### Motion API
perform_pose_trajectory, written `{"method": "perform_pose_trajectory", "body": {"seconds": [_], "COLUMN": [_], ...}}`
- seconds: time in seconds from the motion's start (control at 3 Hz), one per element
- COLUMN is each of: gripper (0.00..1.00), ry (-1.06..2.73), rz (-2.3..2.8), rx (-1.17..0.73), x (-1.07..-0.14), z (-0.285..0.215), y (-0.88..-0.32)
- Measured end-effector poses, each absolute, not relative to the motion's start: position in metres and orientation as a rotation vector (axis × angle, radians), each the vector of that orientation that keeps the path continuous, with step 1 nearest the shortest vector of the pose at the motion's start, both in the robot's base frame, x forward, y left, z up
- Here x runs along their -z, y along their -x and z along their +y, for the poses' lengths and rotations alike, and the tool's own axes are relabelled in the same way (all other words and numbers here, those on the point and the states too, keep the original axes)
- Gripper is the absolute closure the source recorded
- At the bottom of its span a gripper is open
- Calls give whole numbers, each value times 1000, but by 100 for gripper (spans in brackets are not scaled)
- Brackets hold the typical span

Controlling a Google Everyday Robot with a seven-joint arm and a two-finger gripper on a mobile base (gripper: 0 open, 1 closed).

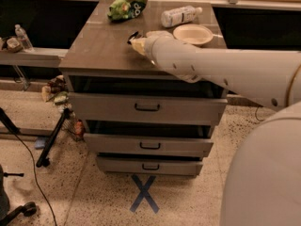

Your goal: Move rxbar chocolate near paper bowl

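The rxbar chocolate (132,36) shows only as a small dark piece at my fingertips, mostly hidden by them. My gripper (137,42) is shut on it, over the middle of the grey cabinet top (96,48). The paper bowl (193,34) is a shallow white bowl at the back right of the top, right of the gripper. My white arm reaches in from the right and hides the front part of the bowl.
A clear plastic bottle with a white label (180,15) lies behind the bowl. A green snack bag (128,6) lies at the back left. The cabinet has three drawers (147,108). A side shelf with a small bottle (22,36) is on the left.
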State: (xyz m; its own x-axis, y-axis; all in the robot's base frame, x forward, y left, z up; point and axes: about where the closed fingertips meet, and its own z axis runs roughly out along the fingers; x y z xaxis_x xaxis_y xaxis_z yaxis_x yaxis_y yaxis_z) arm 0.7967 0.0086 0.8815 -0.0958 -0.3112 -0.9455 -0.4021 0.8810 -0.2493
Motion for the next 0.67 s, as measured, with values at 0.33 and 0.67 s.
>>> {"method": "perform_pose_trajectory", "body": {"seconds": [0.33,0.67], "gripper": [100,86], "ry": [487,425], "rz": [1725,1781], "rx": [46,94], "x": [-880,-867], "z": [-46,-81], "y": [-797,-793]}}
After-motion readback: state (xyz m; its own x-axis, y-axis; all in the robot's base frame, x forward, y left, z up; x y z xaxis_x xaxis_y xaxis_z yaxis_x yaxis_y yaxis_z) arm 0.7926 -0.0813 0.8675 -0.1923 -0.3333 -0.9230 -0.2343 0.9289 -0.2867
